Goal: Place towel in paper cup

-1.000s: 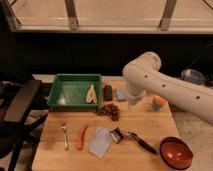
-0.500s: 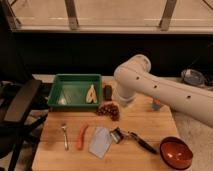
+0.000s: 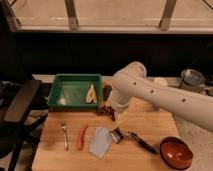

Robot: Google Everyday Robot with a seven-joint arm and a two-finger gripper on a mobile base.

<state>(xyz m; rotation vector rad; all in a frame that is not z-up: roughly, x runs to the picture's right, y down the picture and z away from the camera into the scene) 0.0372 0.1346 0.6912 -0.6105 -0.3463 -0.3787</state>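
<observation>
The towel [image 3: 101,141] is a pale blue-grey flat cloth lying on the wooden table [image 3: 55,155], front centre. The paper cup [image 3: 160,81] shows as a small whitish shape at the back right, mostly hidden behind my white arm [image 3: 150,92]. The arm reaches in from the right and bends down over the table's middle. My gripper [image 3: 119,118] hangs well above the table, a little up and to the right of the towel, not touching it. A small shiny metal thing [image 3: 116,135] lies next to the towel's right edge.
A green tray [image 3: 57,95] holding a banana [image 3: 91,94] stands at the back left. A dark grape cluster [image 3: 104,110], a fork [image 3: 65,136], an orange carrot [image 3: 81,137], a black-handled utensil [image 3: 142,143] and a red-brown bowl [image 3: 176,152] lie around. An office chair [image 3: 20,107] is left of the table.
My arm has swung left and lowered, bringing the gripper over the table's middle, closer to the towel. The objects on the table have not moved.
</observation>
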